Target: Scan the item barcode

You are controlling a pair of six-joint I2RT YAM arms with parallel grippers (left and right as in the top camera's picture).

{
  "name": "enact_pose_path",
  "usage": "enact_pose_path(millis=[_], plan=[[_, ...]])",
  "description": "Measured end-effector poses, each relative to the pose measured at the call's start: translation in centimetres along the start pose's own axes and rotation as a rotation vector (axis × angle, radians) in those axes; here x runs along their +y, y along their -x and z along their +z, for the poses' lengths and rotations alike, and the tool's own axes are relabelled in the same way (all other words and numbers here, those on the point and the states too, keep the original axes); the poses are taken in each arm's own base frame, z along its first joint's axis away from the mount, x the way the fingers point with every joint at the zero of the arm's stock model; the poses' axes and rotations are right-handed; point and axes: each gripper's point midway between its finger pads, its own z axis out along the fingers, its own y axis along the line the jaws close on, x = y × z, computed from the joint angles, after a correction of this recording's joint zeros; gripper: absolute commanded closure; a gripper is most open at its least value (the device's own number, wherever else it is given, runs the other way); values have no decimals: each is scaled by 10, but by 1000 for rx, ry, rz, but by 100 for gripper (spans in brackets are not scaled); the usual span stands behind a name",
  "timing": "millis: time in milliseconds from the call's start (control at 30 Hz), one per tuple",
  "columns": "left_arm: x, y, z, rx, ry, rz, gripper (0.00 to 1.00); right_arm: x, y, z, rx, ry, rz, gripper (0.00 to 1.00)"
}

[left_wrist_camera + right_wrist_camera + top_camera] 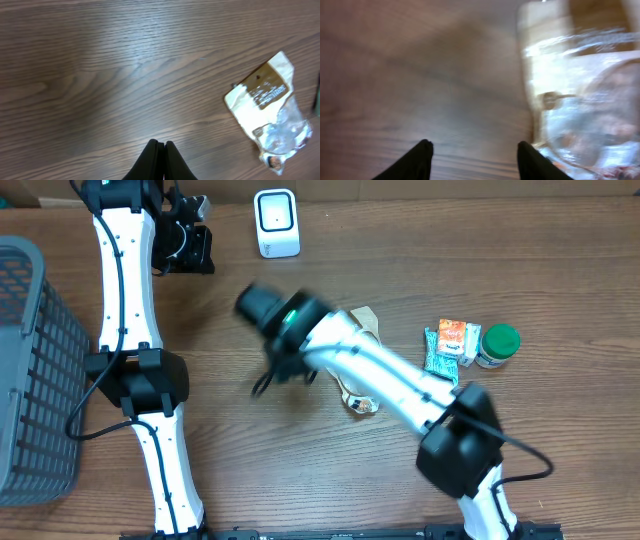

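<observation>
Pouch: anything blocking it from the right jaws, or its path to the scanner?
Nothing visible. The right gripper, jaws open, is right beside the pouch with only table between. Overhead, the stretch from pouch to scanner has only the right arm over it; the left gripper sits left of the scanner, off that line.

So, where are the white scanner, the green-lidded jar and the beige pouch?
white scanner (277, 222), overhead view, on its front face.
green-lidded jar (500, 341), overhead view, on its lid.
beige pouch (268, 111), left wrist view, on its middle.

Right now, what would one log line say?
left gripper: shut, empty | right gripper: open, beside pouch | pouch: lying on table, not held
</observation>
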Motion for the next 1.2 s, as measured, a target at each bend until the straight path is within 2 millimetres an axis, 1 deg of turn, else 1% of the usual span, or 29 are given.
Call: enact_pose_path(millis=[67,100,133,167,200,233,267,333,367,500,567,633,733,800,867,933,967,1000,1067,1100,1133,1167,1200], plan=[[-8,1,1,0,-25,-10,96,-36,21,-8,-7,16,65,36],[-14,1,2,1,-43,-17,96,-54,26,-9,3,29,96,36],[-22,1,4,2,-60,-16,96,-71,28,-8,20,37,119,35],[-32,0,7,12,-80,-23,96,-92,30,-7,42,53,153,34],[-42,-1,11,24,-95,-26,96,-107,32,-6,51,64,177,34],[-51,-3,16,41,-108,-29,96,-125,34,-5,65,104,202,34],[-66,-8,24,72,-123,-31,95,-140,35,-5,72,139,225,32],[-87,-16,37,117,-138,-24,96,-169,34,-1,86,207,263,31],[-101,-22,45,147,-145,-15,96,-181,32,2,94,228,283,31],[-140,-36,70,208,-160,29,96,-211,19,19,125,287,322,31],[-160,-44,86,234,-165,47,96,-219,12,29,139,312,330,31],[-180,-52,104,257,-167,64,96,-221,3,40,160,330,329,33],[-202,-67,126,291,-168,82,96,-215,-3,57,169,362,315,37],[-209,-75,135,311,-164,91,96,-210,-8,65,177,381,310,40],[-211,-80,141,325,-149,98,96,-202,-14,74,191,406,304,41],[-207,-79,142,318,-128,102,96,-192,-20,84,198,432,289,45],[-203,-77,142,315,-119,102,96,-184,-20,90,191,451,276,49],[-195,-76,141,313,-103,97,96,-178,-22,93,195,459,272,50],[-182,-74,138,318,-83,81,96,-168,-24,97,197,472,266,57],[-173,-74,135,328,-72,64,96,-160,-25,99,207,478,274,61],[-165,-73,132,328,-67,51,96,-150,-27,99,218,483,269,61],[-148,-67,127,319,-55,18,96,-141,-28,99,230,484,272,61],[-135,-64,122,317,-46,-9,96,-128,-29,98,245,490,275,60]])
